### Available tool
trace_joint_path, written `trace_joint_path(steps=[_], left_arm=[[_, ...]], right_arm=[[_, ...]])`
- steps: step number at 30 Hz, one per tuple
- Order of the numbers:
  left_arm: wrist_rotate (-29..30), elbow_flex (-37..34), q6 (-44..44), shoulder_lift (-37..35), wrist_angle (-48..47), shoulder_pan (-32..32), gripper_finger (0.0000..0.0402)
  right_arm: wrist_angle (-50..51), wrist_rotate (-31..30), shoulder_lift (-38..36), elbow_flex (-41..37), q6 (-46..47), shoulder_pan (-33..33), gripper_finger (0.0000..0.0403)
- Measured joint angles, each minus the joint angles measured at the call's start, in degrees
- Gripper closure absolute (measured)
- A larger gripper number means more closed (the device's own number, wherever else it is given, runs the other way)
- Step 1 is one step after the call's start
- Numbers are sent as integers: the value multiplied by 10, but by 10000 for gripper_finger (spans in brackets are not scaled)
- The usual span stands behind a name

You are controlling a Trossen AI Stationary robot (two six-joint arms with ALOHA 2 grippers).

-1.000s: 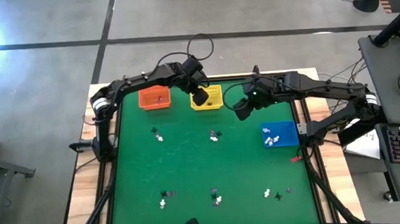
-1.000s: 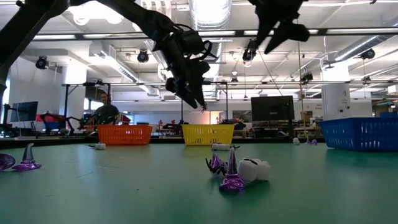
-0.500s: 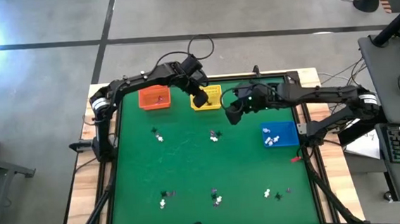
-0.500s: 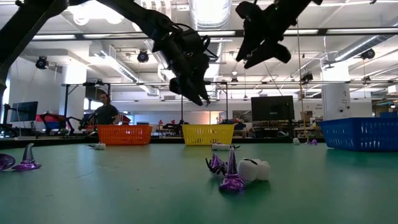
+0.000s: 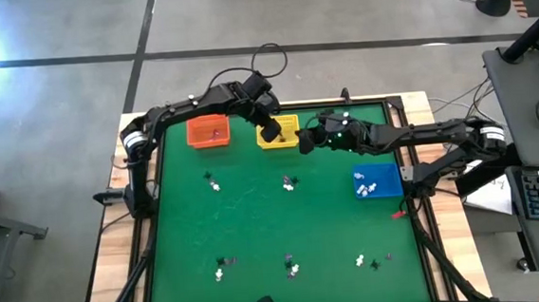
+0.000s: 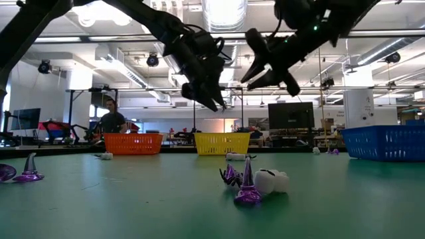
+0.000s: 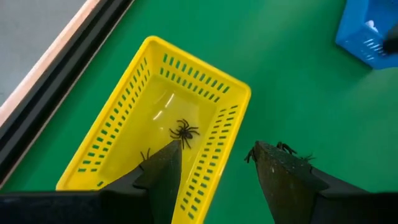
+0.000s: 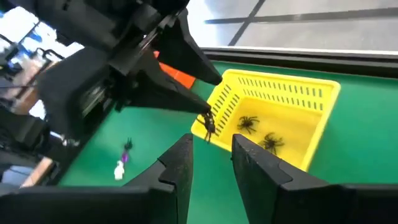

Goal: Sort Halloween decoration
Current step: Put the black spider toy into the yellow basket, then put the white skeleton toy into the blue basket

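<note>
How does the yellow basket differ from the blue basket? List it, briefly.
The yellow basket holds black spiders; the blue basket holds white trinkets. The yellow basket sits midway along the table's far edge; the blue basket sits by its right edge. The left pincer and right pincer hover at the yellow basket, none at the blue basket. Both are slotted plastic.

Your green table [image 5: 255, 219], orange basket [image 5: 207, 133], yellow basket [image 5: 282, 131], blue basket [image 5: 377, 181], tiny trinkets [image 5: 288, 183] scattered, maybe ten-odd.
</note>
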State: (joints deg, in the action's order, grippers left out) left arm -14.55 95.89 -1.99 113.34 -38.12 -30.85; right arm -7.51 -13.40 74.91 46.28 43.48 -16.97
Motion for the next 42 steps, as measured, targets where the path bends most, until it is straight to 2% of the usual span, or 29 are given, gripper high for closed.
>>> trace_joint_path(steps=[5,9,21,33,36,39,42], left_arm=[[0,0,-11,0,32,0,217],[3,0,-14,0,35,-4,217],[5,0,-18,0,27,-22,217],[5,0,0,0,1,-31,217],[5,0,21,-2,-19,-34,217],[6,15,66,-6,-98,-35,217],[5,31,112,-11,-182,-34,217]], right_arm=[[-74,58,63,10,4,-18,299],[-72,64,108,41,15,-22,302],[69,43,172,144,-11,-43,292],[128,49,178,183,-17,-54,291],[180,74,164,190,-29,-53,294],[285,112,141,206,-49,-52,296],[395,120,111,219,-72,-39,293]])
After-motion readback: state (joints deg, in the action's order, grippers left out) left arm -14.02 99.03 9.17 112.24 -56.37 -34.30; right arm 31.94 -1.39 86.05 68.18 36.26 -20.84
